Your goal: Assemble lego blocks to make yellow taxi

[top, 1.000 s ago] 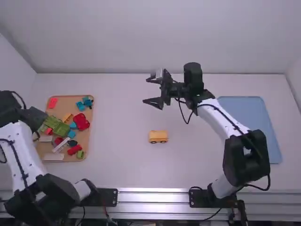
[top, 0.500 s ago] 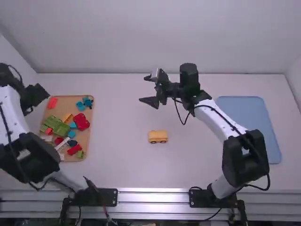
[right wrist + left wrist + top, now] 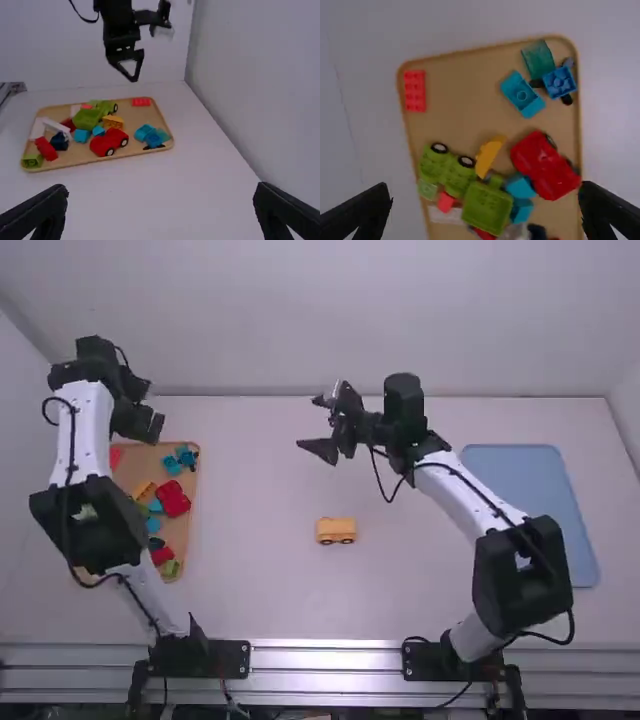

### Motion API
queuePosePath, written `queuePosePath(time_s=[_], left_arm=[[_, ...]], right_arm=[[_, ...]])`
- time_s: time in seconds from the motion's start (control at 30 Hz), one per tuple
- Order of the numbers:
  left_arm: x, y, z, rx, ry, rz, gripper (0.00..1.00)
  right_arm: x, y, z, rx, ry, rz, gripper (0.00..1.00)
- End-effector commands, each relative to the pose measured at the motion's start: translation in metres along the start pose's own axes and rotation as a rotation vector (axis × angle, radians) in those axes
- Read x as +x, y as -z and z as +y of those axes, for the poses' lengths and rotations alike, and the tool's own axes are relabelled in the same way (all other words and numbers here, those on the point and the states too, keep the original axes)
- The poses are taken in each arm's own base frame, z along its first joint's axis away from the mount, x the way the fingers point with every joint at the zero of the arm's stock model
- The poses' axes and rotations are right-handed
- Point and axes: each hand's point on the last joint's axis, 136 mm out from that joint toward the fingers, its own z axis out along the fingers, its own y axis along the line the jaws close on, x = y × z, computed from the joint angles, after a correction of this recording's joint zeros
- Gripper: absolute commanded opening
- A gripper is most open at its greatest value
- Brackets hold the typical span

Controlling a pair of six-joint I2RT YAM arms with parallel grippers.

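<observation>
Descent over the tan, rectangular, wood-coloured tray (image 3: 460, 102) probably next, with the left gripper (image 3: 486, 192) poised above, fingers wide apart. Aim for the small curved yellow plastic piece (image 3: 490, 156), a likely taxi part, close beside the green wheeled plastic vehicle (image 3: 438, 164). Straddle the narrow sides, come straight down, and keep off the neighbouring wheel (image 3: 466, 161) and the glossy red plastic car (image 3: 546, 167), or risk dragging the pile along. Close gently, lift vertically, then cross to the yellow wheeled plastic base (image 3: 336, 530), upright on the white tabletop (image 3: 260, 570), well apart from both the wood-coloured tray and the flat blue tray (image 3: 530, 510). Perhaps brace against rolling with the right gripper (image 3: 161, 194), also with fingers apart and empty, before pressing anything down. From the high view, take the base's side and dark wheels, useful for planning the crossing. From the left wrist view, take the slanted outline of the yellow piece and the hollow turquoise block (image 3: 522, 95). From the right wrist view, take a low slant across the wood-coloured tray, with the left gripper raised beyond.
</observation>
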Motion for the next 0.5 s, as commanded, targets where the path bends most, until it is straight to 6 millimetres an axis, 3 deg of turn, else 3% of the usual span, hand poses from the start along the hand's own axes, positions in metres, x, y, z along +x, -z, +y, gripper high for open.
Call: queuePosePath(time_s=[0.0, 0.17, 0.47], left_arm=[[0.010, -0.015, 0.010, -0.012, -0.163, 0.040, 0.97], [0.022, -0.028, 0.024, 0.038, -0.143, 0.033, 0.96], [0.068, -0.085, 0.028, 0.220, -0.206, 0.133, 0.80]], right_arm=[[-0.012, 0.003, -0.008, 0.014, -0.005, -0.018, 0.99], [-0.012, 0.003, -0.007, 0.012, -0.006, -0.018, 0.99], [-0.012, 0.003, -0.007, 0.012, -0.006, -0.018, 0.99]])
